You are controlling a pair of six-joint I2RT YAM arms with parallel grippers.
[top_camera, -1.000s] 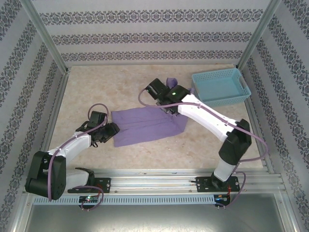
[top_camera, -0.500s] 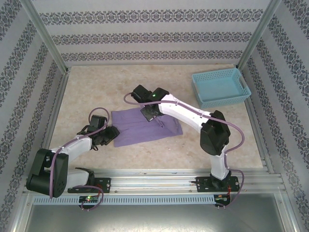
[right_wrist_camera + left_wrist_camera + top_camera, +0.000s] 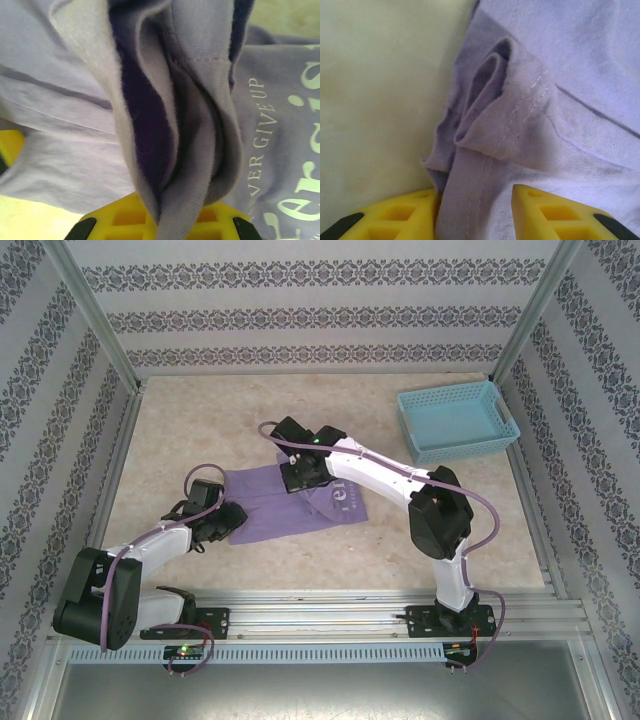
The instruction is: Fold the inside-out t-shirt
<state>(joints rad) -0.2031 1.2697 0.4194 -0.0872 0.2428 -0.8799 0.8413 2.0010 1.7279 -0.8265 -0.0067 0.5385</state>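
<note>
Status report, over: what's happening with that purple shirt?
Left end effector open, straddling t-shirt hem. Right end effector shut on bunched t-shirt fabric. Basket apart, nothing blocking.

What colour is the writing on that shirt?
Pale, almost white lettering on the lavender shirt; the right wrist view shows it best.

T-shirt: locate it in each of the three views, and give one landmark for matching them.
Top external: the lavender t-shirt lies centre-left on the table.
Left wrist: its stitched hem runs down the centre, with cloth to the right.
Right wrist: a bunched fold hangs mid-frame, with cloth on both sides.
Landmark: the pale lettering, at the shirt's right end from above, sits right of the fold in the right wrist view.
</note>
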